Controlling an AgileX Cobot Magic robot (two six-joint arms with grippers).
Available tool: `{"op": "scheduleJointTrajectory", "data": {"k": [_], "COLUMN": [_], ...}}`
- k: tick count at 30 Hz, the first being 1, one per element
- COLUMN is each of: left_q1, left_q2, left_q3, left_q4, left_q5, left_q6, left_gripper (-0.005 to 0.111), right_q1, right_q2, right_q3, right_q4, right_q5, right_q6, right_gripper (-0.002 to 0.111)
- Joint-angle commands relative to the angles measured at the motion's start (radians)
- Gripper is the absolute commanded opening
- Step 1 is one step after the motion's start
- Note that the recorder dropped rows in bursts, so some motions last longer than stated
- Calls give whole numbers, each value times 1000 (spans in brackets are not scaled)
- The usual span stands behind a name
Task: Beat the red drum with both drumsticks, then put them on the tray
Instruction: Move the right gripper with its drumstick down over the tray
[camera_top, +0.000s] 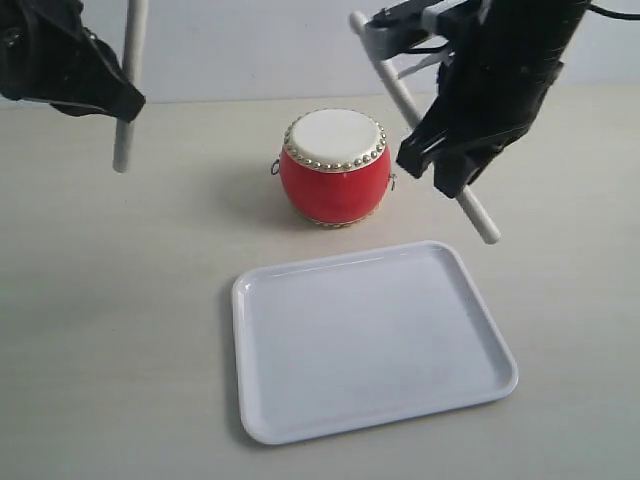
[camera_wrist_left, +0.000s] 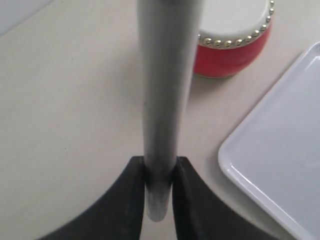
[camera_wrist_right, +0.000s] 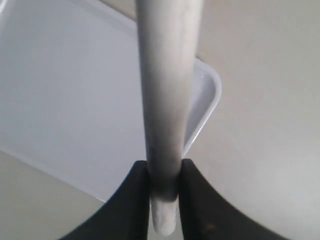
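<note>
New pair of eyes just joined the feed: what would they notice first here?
The red drum stands mid-table, just beyond the empty white tray. To either side, the left gripper and right gripper each hold a stick in the air: the left drumstick near upright, the right drumstick slanted.

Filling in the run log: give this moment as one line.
left gripper: shut on left drumstick, upright | right gripper: shut on right drumstick, tilted | red drum: neither stick touching | tray: no sticks yet
</note>
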Motion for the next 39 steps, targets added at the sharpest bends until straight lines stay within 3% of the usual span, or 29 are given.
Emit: {"op": "scheduleJointTrajectory", "data": {"k": [1, 6, 12, 17, 28, 39], "left_q1": [43, 88, 101, 101, 101, 101], "left_q2": [-63, -100, -110, -110, -110, -110], "left_q3": [89, 144, 145, 153, 156, 156], "left_q4": [-15, -17, -38, -40, -50, -56], "left_q5": [-67, -150, -152, -168, -183, -183], "left_q6": [25, 36, 36, 36, 36, 36], "left_gripper": [0, 0, 0, 0, 0, 0], "right_q1": [84, 157, 235, 268, 339, 339], "right_q2": [67, 131, 190, 250, 381, 459], "right_q3": [-32, -32, -30, -30, -28, -28], "right_q4": [-224, -323, -396, -501, -529, -578], "right_q5": [-3, -3, -3, -3, -3, -3], "right_q6": [-74, -261, -471, -461, -443, -376], "right_gripper": [0, 0, 0, 0, 0, 0]}}
